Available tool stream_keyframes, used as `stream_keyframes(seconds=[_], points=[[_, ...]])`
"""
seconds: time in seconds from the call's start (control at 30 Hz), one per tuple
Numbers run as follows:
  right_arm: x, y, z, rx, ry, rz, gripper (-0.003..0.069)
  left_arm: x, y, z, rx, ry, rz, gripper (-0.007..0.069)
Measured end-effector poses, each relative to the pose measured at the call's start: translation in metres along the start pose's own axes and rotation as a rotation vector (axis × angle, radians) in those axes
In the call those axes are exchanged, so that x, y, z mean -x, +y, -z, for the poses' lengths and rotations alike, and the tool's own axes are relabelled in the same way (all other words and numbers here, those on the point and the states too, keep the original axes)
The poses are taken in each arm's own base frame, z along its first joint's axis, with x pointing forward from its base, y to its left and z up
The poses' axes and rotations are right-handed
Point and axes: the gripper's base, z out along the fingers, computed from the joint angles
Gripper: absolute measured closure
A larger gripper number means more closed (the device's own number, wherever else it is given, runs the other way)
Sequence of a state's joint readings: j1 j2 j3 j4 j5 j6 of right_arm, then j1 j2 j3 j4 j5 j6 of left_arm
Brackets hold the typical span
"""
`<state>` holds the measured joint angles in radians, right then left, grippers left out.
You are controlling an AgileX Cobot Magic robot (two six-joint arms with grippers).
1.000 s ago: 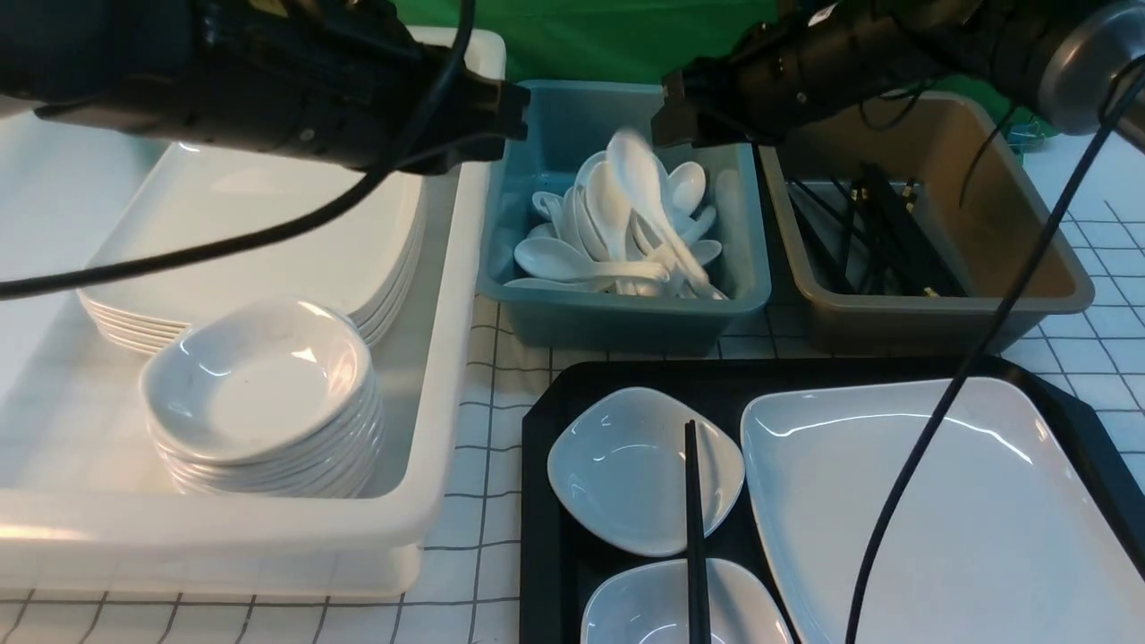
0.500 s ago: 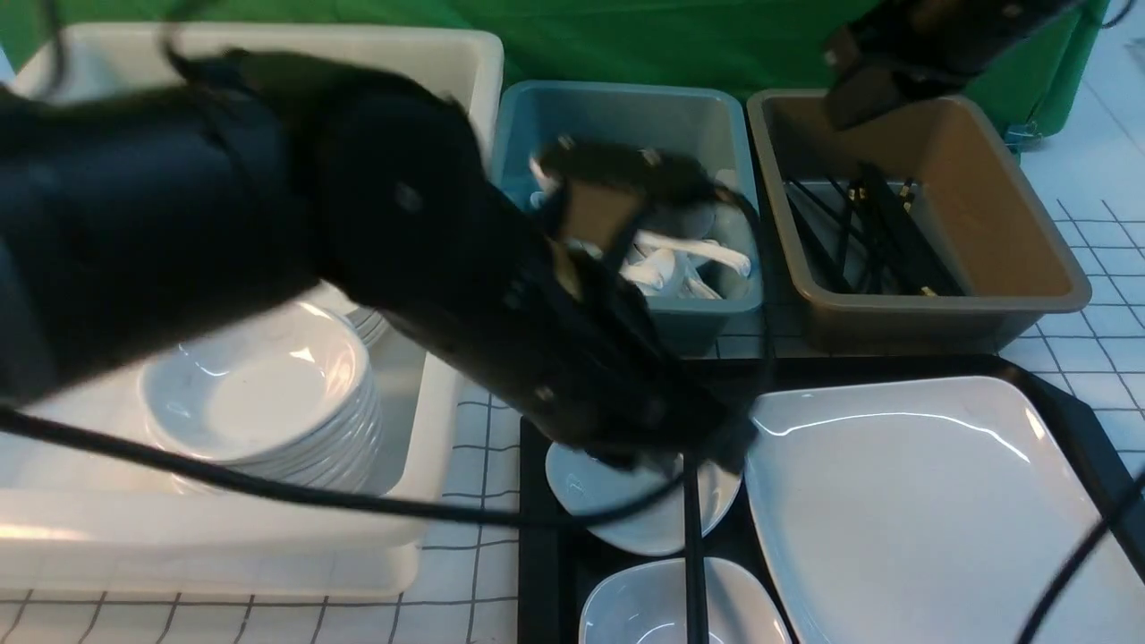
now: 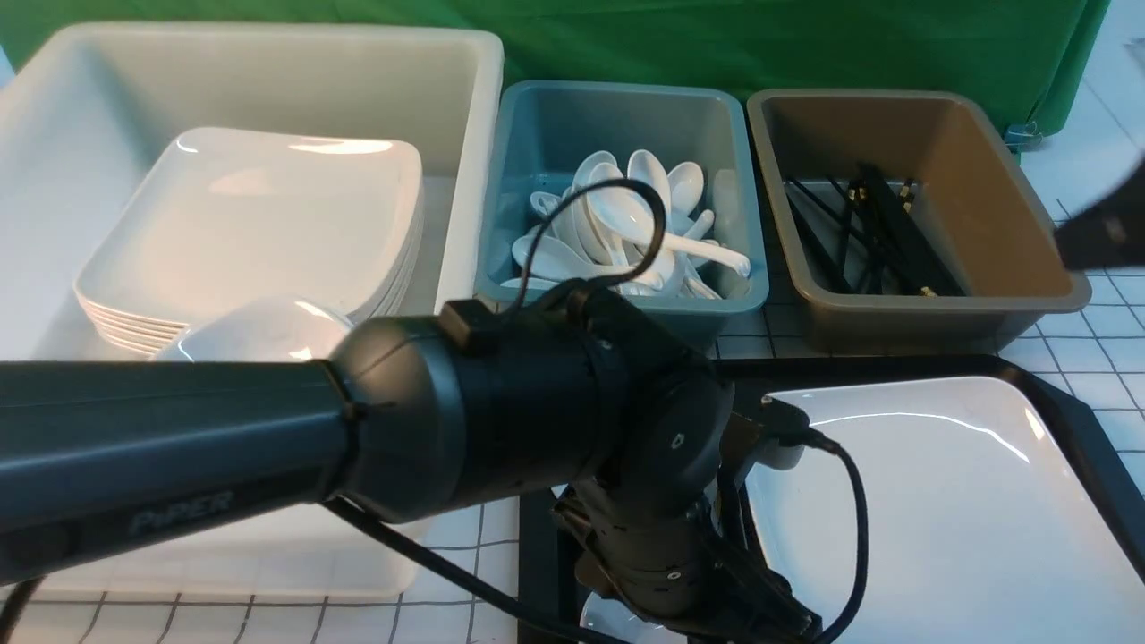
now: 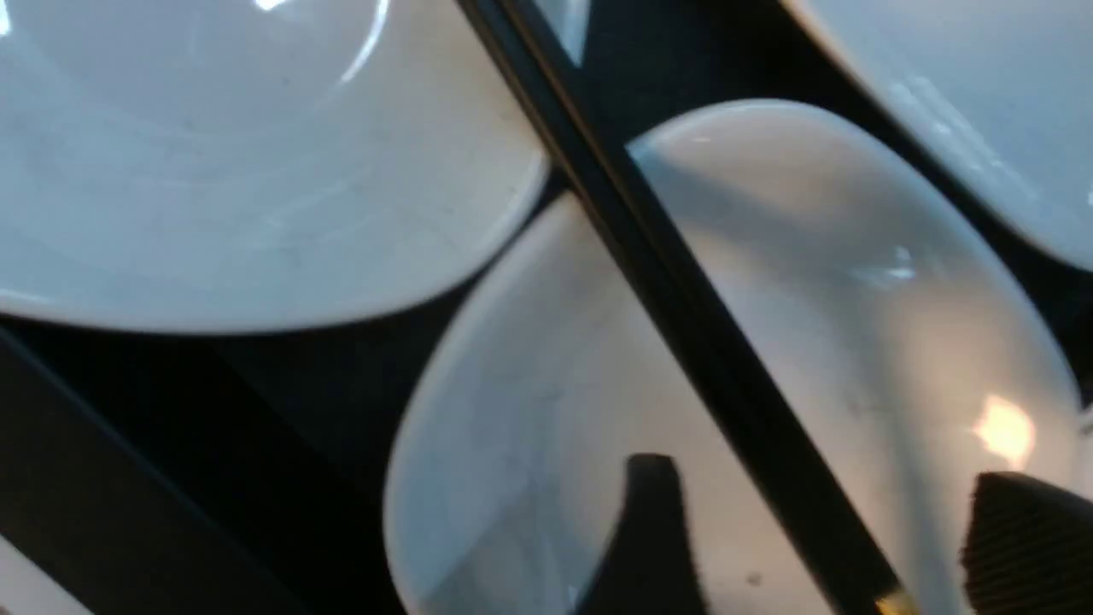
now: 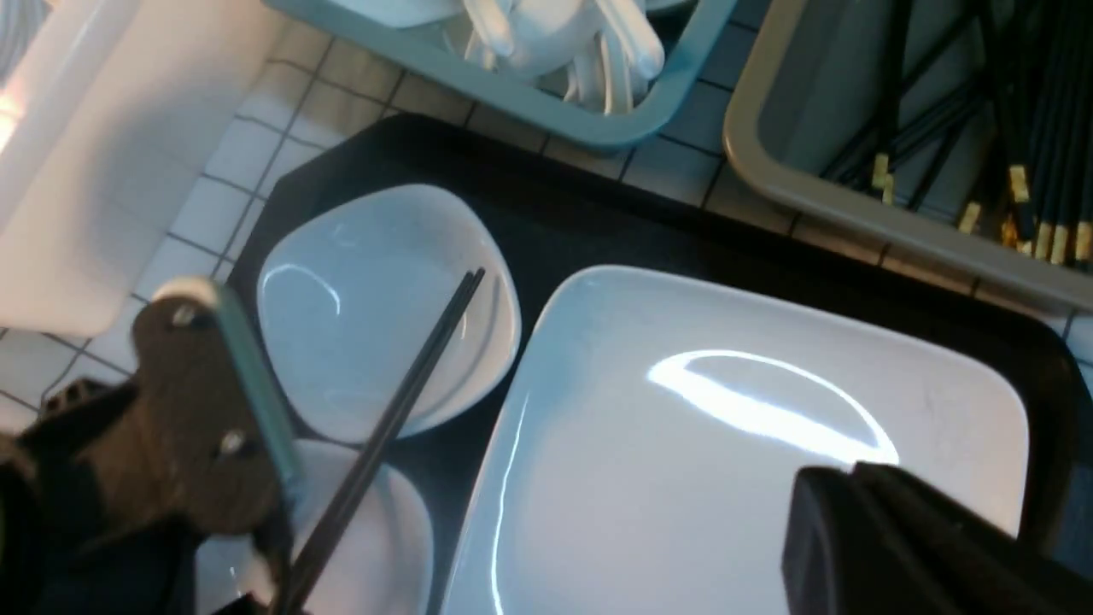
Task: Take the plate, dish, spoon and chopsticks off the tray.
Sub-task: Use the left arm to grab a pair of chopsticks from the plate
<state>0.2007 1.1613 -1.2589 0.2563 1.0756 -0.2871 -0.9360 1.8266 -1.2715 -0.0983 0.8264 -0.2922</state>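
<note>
The black chopsticks [image 4: 683,325] lie across two small white dishes [image 4: 256,171] [image 4: 546,410] on the black tray [image 5: 546,222]. My left gripper [image 4: 832,547] is open, low over the nearer dish, one finger on each side of the chopsticks. In the front view my left arm [image 3: 662,501] hides the dishes. The large white plate [image 3: 939,501] fills the tray's right part. My right gripper [image 5: 854,521] is shut and empty above the plate [image 5: 726,444]. No spoon shows on the tray.
A white bin [image 3: 465,179] at the left holds stacked plates and small dishes. A blue bin [image 3: 751,179] holds several white spoons. A brown bin [image 3: 1020,215] holds several black chopsticks. Only a blurred dark part of the right arm [image 3: 1105,228] shows at the right edge.
My left arm swung from over the white bin down onto the tray's dishes. My right arm left the blue bin, where a spoon fell, and drew back to the right.
</note>
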Motion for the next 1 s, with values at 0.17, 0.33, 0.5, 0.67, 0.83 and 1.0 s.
stream_keyframes(seconds=[0.17, 0.33, 0.5, 0.67, 0.83, 1.0], points=[[-0.028, 0.012, 0.031, -0.013, -0.076, -0.008, 0.061, 0.001, 0.003, -0.014, 0.023, 0.021, 0.016, 0.005], [-0.035, 0.018, 0.054, -0.025, -0.161, 0.006, 0.0601, 0.0, 0.005, -0.026, 0.037, 0.05, 0.018, 0.0114], [-0.036, 0.019, 0.057, -0.028, -0.175, 0.007, 0.0589, -0.001, 0.005, -0.03, 0.043, 0.068, 0.019, 0.0282], [-0.036, 0.019, 0.057, -0.025, -0.172, -0.012, 0.058, -0.004, 0.006, -0.03, 0.054, 0.103, 0.02, 0.0534], [-0.036, 0.019, 0.057, -0.025, -0.171, -0.015, 0.0573, -0.006, 0.005, -0.029, 0.039, 0.122, 0.024, 0.0533], [-0.036, 0.019, 0.057, -0.023, -0.171, -0.016, 0.0567, -0.002, 0.001, -0.007, 0.009, 0.071, 0.008, 0.0533]])
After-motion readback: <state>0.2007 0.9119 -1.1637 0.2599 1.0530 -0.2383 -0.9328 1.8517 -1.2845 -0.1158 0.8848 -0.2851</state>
